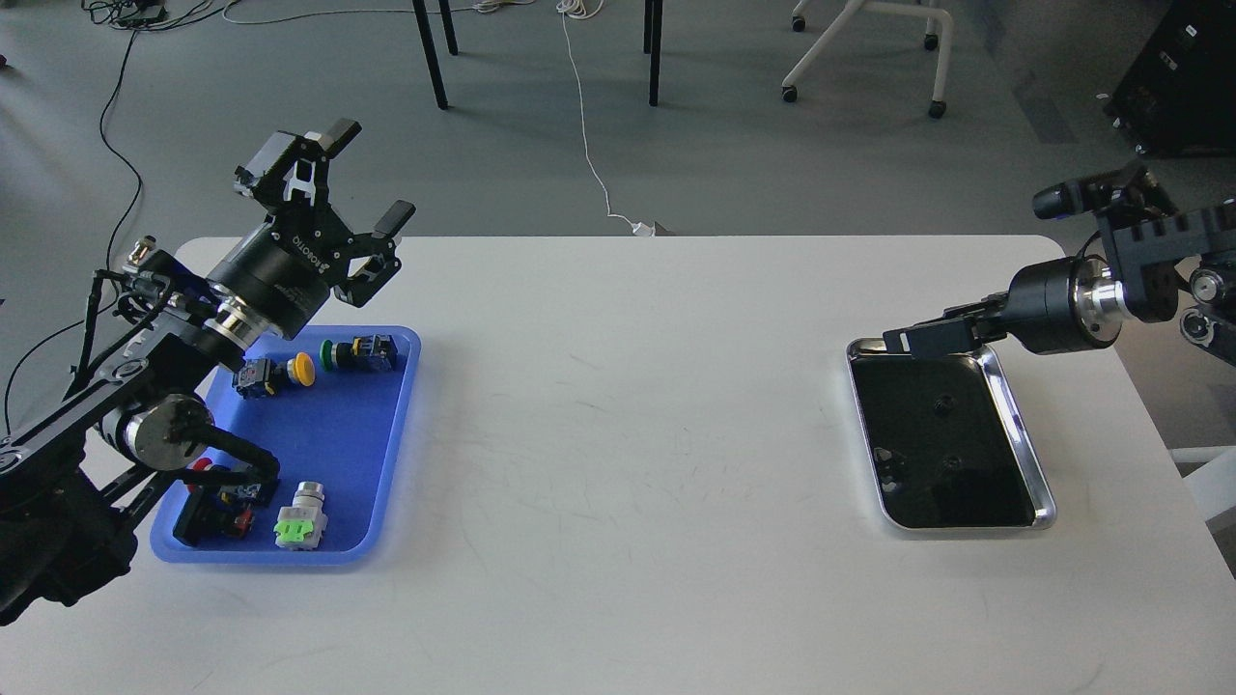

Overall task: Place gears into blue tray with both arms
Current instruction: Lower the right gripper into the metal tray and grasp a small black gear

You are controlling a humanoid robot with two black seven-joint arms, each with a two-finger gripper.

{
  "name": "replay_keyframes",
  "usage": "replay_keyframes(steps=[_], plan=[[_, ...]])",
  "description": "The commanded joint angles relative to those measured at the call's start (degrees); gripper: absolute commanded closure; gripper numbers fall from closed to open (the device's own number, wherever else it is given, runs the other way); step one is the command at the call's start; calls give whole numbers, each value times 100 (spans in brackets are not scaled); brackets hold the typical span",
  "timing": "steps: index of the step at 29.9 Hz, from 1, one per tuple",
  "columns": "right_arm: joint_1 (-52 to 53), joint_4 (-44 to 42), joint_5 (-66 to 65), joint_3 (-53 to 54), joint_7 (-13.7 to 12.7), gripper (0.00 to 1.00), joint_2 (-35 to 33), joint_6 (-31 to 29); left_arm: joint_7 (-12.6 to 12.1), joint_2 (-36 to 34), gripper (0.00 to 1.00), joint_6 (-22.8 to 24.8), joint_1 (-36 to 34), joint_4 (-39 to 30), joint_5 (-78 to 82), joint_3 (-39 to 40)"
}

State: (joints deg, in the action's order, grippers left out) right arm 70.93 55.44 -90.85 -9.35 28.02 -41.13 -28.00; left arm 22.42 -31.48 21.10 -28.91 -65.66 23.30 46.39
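Observation:
The blue tray [338, 444] lies at the table's left and holds coloured push-button switches, no gears. Two gears [943, 406] [951, 464] show as faint dark rings on the black bottom of the steel tray [1025, 436] at the right. My left gripper [365, 177] hangs above the blue tray's far end, open and empty. My right gripper [908, 342] points left, low over the steel tray's far edge. It is seen side-on, so its fingers merge into one dark shape.
In the blue tray lie a yellow switch [275, 375], a green switch [359, 352], a red switch [214, 514] and a light-green switch [301, 527]. Chair and table legs stand on the floor beyond the table's far edge.

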Motion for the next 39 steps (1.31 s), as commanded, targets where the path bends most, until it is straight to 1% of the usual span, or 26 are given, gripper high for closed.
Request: replay_keyframes(steps=[1,10,16,18,23,26,39], plan=[[52,-507,-196,-549,-2,1,412,0,-9,11,2,0,17,0,0,54],[53,-1228,-196,-1200,-2,7,913,128,-27,-25,2,8,26,0,0,169],[17,-1475,-187,-1447,-2,10,1010,268,-27,-51,2,17,44,-70,0,177],[-9,-1501,-187,-1473,-2,14,1054,277,-27,-51,2,17,44,-79,0,177],[-62,-1598,-179,-1482,-2,28,1124,277,-27,-60,2,17,44,-79,0,177],[-79,-1625,-179,-1482,-2,33,1151,277,-27,-51,2,17,53,-79,0,177],[-246,-1888,-170,-1491,-2,34,1344,304,-27,-60,2,35,79,-79,0,265]])
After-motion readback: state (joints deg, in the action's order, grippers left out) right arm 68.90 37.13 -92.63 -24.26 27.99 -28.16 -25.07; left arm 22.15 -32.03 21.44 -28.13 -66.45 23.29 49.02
